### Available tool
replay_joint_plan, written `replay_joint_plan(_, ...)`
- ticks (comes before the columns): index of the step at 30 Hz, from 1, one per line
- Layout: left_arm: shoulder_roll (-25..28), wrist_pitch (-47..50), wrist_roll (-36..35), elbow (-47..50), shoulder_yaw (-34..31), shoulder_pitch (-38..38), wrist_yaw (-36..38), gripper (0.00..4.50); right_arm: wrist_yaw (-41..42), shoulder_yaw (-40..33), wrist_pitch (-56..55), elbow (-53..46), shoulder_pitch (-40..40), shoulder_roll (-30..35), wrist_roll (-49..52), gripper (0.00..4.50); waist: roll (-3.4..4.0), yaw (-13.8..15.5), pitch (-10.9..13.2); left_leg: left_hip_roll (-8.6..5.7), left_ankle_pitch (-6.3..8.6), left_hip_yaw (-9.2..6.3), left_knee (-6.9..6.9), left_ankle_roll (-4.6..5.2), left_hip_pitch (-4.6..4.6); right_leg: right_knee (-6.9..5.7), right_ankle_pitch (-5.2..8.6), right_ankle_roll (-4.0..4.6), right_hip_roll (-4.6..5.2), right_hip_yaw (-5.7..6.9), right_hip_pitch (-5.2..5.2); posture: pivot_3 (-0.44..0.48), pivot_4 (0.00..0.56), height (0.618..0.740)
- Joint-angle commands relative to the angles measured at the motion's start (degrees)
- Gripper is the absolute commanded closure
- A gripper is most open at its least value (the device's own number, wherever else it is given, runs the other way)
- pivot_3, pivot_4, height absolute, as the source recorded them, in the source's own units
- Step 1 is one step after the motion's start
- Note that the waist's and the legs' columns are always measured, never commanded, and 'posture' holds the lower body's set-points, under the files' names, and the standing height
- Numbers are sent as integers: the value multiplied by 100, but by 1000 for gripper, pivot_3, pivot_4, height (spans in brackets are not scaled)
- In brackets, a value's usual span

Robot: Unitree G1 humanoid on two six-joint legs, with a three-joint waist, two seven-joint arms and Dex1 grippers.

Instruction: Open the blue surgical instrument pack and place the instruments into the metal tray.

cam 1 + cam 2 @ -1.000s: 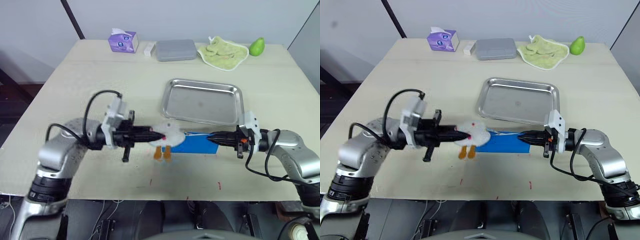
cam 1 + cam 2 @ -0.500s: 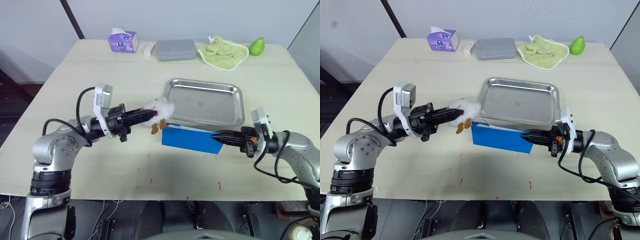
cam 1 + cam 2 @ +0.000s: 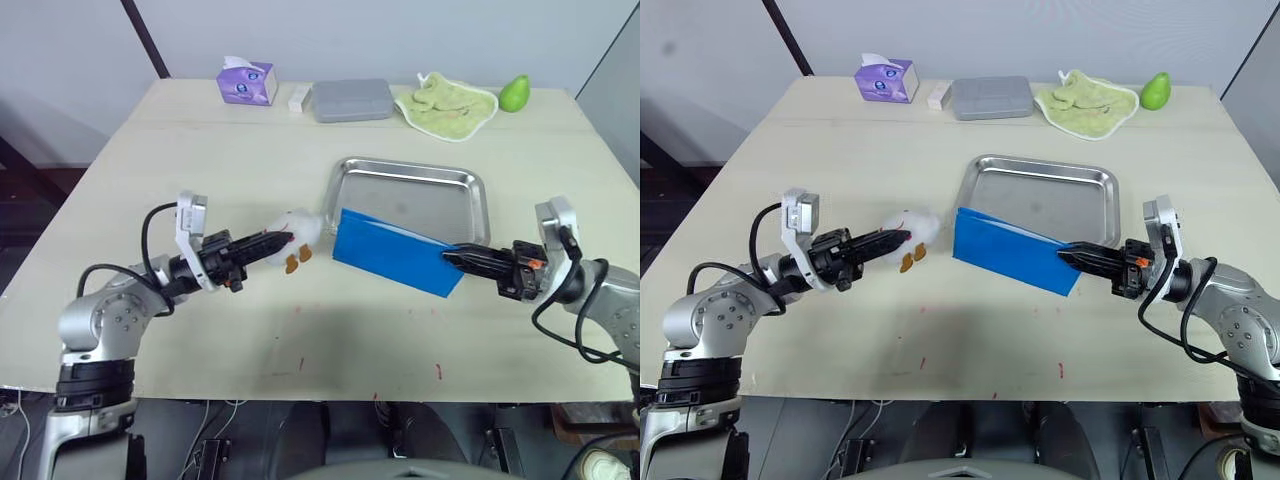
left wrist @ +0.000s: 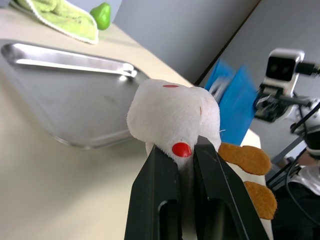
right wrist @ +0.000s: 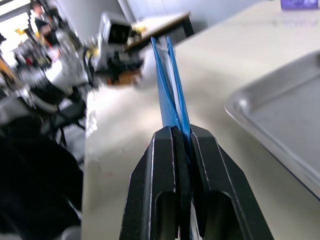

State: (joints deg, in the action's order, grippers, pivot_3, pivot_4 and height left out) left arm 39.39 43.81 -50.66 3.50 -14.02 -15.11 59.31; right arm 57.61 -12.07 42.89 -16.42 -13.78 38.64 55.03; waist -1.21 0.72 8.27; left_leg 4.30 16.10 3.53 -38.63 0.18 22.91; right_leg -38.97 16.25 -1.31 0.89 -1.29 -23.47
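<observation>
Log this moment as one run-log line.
left tool: shut on plush toy | right tool: shut on blue pack, closed, lifted | metal tray: no instruments

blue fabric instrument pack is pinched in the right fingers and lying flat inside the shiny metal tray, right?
Not quite. The bright-blue fabric instrument pack is pinched in the right gripper, but it is held tilted up off the table, overlapping the near rim of the shiny stainless-steel tray, not lying flat inside it. The right eye view shows this.
</observation>
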Motion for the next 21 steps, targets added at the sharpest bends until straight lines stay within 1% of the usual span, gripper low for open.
replay_joint_plan(1, 142, -221, 275, -30, 27, 167, 169, 4472, -285, -531, 135, -110, -312, -123, 732, 4500, 0, -2, 0, 0, 0, 2, 0, 0, 0, 0, 0, 0, 0, 0, 0, 0, 150, 740)
replay_joint_plan(4, 213, -334, 441, -59, 94, 270, 310, 4472, -575, -708, 281, -31, -475, -245, 1107, 4500, 0, -2, 0, 0, 0, 3, 2, 0, 0, 1, 0, 0, -1, 0, 0, 0, 150, 740)
replay_joint_plan(8, 287, -529, 695, -102, 172, 318, 448, 4472, -741, -749, 332, 27, -625, -269, 1237, 4500, 0, 4, 0, 0, 0, 5, 2, 1, 0, 1, 0, 0, 2, -1, 0, 0, 150, 740)
replay_joint_plan(11, 325, -738, 902, -121, 214, 348, 532, 4472, -403, -250, 18, -109, -509, -8, 412, 4500, 0, 5, 0, 0, 1, 5, 2, 1, 0, 1, 0, 0, 1, -1, 0, 0, 150, 740)
replay_joint_plan(14, 414, -1214, 1306, -179, 369, 442, 729, 4472, -17, 430, -638, -121, -367, 207, -658, 4500, 0, -2, 0, 0, 1, 5, 2, 2, 0, 2, 0, 0, 0, -1, -1, 0, 150, 740)
replay_joint_plan(18, 490, -1755, 1701, -343, 472, 536, 934, 4472, 310, 984, -1194, 30, -342, 197, -1395, 4500, 0, -6, 0, 1, 1, 7, 4, 2, 0, 1, 0, 0, -1, -3, -4, 0, 150, 740)
replay_joint_plan(21, 588, -2107, 1972, -491, 569, 598, 1138, 4472, 522, 1371, -1696, 322, -360, 174, -2002, 4500, 0, -3, 0, 0, 1, 8, 4, 2, 0, 2, 0, 0, -1, -2, -4, 0, 150, 740)
